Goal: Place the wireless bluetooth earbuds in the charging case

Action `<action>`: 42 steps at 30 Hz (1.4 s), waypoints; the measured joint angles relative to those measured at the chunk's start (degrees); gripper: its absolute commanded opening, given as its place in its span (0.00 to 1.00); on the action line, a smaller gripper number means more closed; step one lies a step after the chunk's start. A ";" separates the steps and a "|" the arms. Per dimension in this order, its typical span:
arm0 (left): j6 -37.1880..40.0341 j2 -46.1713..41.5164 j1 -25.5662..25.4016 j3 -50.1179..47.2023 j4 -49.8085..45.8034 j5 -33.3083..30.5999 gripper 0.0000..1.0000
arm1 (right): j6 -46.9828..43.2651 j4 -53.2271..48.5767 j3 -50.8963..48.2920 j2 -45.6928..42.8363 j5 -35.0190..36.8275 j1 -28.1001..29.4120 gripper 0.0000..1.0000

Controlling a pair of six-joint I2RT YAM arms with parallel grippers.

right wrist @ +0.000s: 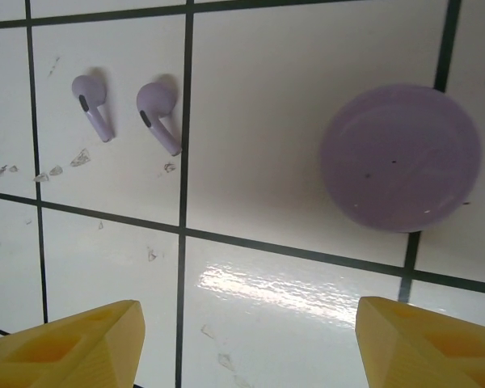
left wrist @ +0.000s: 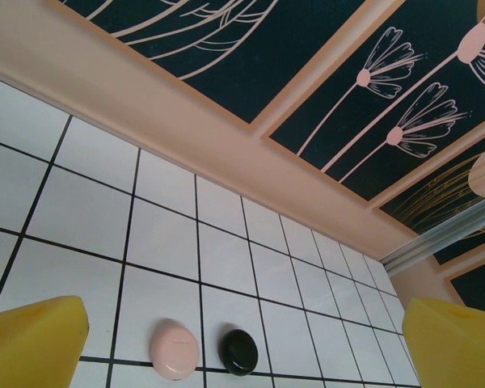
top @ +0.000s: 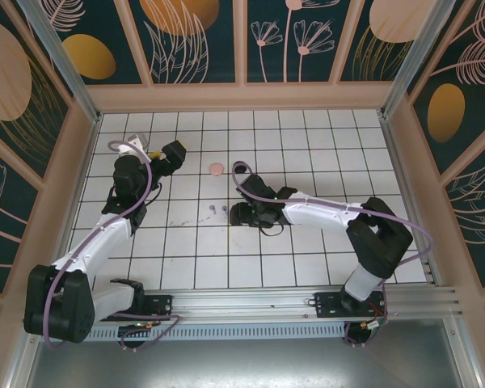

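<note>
Two lilac earbuds (right wrist: 93, 101) (right wrist: 158, 113) lie side by side on a white tile, stems down; from above they show as small specks (top: 217, 209). A closed round lilac case (right wrist: 400, 158) rests to their right. My right gripper (right wrist: 246, 347) hovers open just short of them, with its yellow fingertips (right wrist: 65, 347) empty; from above it (top: 236, 214) sits right of the earbuds. My left gripper (left wrist: 244, 356) is open and empty too, facing a closed pink case (left wrist: 175, 349) and a closed black case (left wrist: 241, 351). The pink and black earbuds are out of view.
The pink case (top: 217, 169) lies mid-table between the arms, right of the left gripper (top: 176, 153). Peach walls (top: 242, 97) ring the tiled floor. Small scuffs (right wrist: 61, 166) mark the tiles near the earbuds.
</note>
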 measured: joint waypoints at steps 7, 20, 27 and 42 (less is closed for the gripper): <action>0.00 0.02 0.00 0.31 -0.11 0.20 0.99 | 0.63 1.05 0.02 3.23 -0.02 -0.31 0.70; 0.17 0.02 -0.02 0.31 -0.09 0.24 0.99 | -0.31 1.44 3.41 6.69 -0.28 -3.45 0.69; 0.17 0.02 -0.02 0.31 -0.07 0.26 0.99 | -1.09 1.38 4.61 8.00 -0.42 -4.81 0.70; 0.42 0.07 0.00 0.96 0.11 0.48 0.99 | -2.60 0.55 10.12 10.78 -0.33 -9.18 0.69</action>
